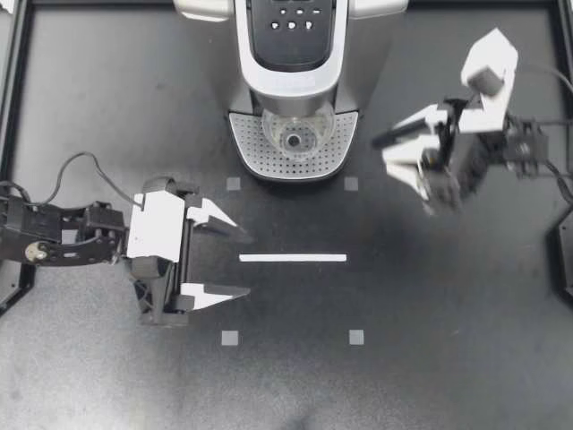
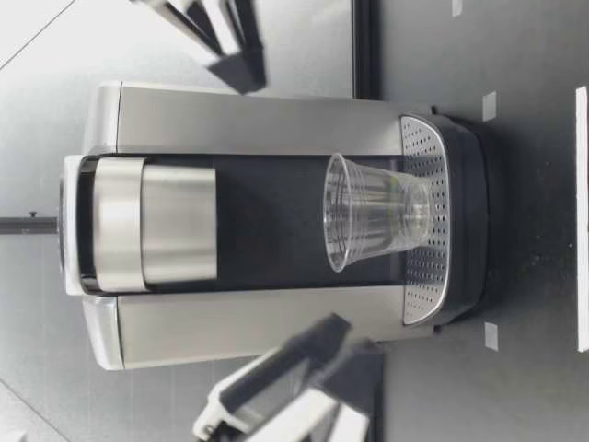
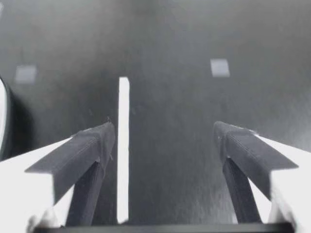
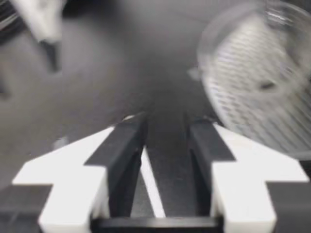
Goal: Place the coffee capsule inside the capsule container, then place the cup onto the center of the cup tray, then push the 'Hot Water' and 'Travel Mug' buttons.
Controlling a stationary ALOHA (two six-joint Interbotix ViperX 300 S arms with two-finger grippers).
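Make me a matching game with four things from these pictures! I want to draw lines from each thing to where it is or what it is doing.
Things:
1. clear plastic cup
2. white tape strip
3. my left gripper
4. my right gripper

Where or how:
A. fingers wide apart, holding nothing, over the table
B. stands upright on the cup tray of the coffee machine
C. fingers close together, off to the side of the coffee machine
D. lies flat on the table in front of the coffee machine

Pairs: 1-B, 2-D, 3-A, 4-C.
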